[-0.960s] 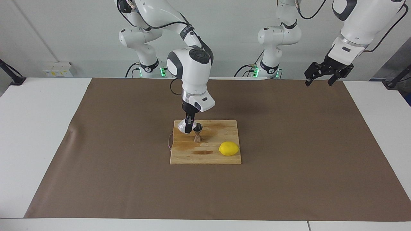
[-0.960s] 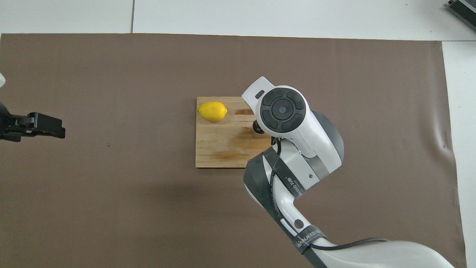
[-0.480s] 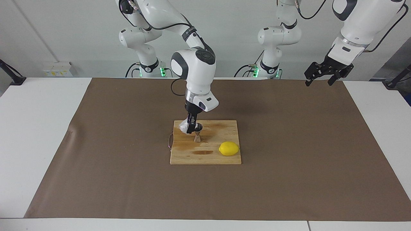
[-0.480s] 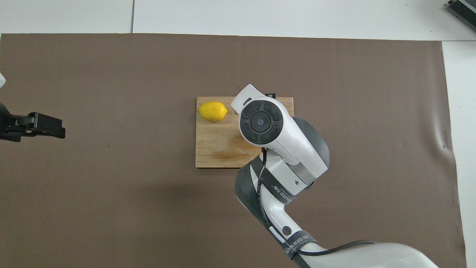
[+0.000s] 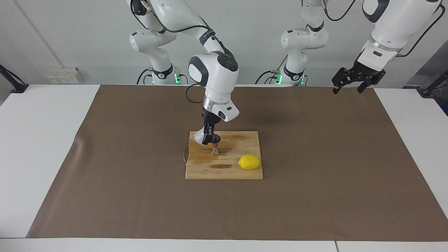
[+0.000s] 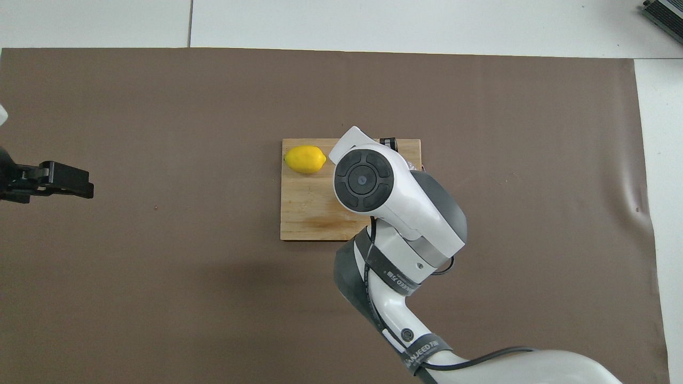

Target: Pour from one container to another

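one glass cup (image 5: 199, 137), tilted, sits clamped in the right pincer (image 5: 207, 139) at frame centre, above one steel jigger (image 5: 215, 146) standing on one wooden board (image 5: 241, 173) with one lemon (image 5: 249, 162). left pincer (image 5: 353, 82) hangs wide, upper right.

A brown mat (image 6: 160, 277) covers most of a white surface (image 6: 427, 24), and a wooden cutting board (image 6: 307, 208) lies at the mat's middle. A yellow lemon (image 6: 304, 159) rests on the board's corner farthest from the robots, toward the left arm's end. The right arm (image 6: 395, 213) reaches over the board and hides much of it, while the left hand (image 6: 64, 180) hangs over bare mat, well apart from the board.
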Robot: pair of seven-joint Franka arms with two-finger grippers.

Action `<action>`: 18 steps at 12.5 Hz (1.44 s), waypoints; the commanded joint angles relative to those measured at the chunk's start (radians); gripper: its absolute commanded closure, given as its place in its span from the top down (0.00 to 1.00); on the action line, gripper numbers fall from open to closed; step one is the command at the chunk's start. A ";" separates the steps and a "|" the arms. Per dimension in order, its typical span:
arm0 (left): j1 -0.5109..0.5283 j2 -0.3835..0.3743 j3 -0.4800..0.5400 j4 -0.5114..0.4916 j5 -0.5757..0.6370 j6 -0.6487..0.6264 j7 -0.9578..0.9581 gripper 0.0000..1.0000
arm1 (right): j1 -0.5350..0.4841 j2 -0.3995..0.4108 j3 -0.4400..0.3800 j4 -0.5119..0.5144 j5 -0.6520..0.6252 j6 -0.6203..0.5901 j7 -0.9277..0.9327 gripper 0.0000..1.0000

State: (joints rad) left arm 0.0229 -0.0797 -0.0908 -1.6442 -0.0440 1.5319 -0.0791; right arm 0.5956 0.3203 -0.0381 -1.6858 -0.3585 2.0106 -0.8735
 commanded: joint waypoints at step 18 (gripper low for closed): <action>0.012 -0.022 -0.006 -0.017 0.012 -0.012 0.004 1.00 | -0.011 0.002 0.003 0.015 -0.039 -0.001 0.099 0.37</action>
State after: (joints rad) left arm 0.0229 -0.0797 -0.0908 -1.6442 -0.0440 1.5316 -0.0791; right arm 0.5933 0.3203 -0.0432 -1.6768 -0.3753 2.0067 -0.8047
